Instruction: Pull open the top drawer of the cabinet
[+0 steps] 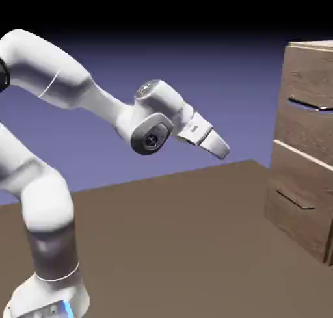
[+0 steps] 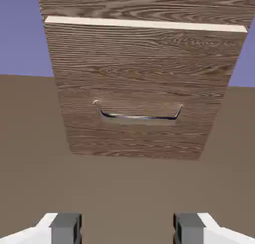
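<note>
From the exterior view, I am judging that I am in the approach step: nothing is gripped and the top drawer (image 1: 311,118) is sitting flush in the cabinet (image 1: 306,154), not yet pulled. My gripper (image 1: 224,152) is hanging in mid-air above the table (image 1: 182,245), pointing toward roughly four o'clock, down and to the right. The cabinet is standing well apart from it, out at about three o'clock. The top drawer's handle (image 1: 309,105) is lying a little above my fingertips, nearer two o'clock, while the lower drawer (image 1: 299,203) and its handle (image 1: 294,199) are sitting toward four o'clock. The fingers are too foreshortened here to read their gap.

In the hand view, my two fingertips (image 2: 64,227) are showing at the bottom edge, standing wide apart with only bare table between them, so I am holding nothing. Straight ahead at twelve o'clock I am looking at a drawer front with a thin dark bar handle (image 2: 138,116), and a pale seam above it. I am taking this for the lower drawer, with the top drawer (image 2: 139,3) only showing as a strip along the upper edge.

My next move, as I judge it, calls for lifting my aim toward the upper handle, advancing across the gap, and straddling that bar before closing.
</note>
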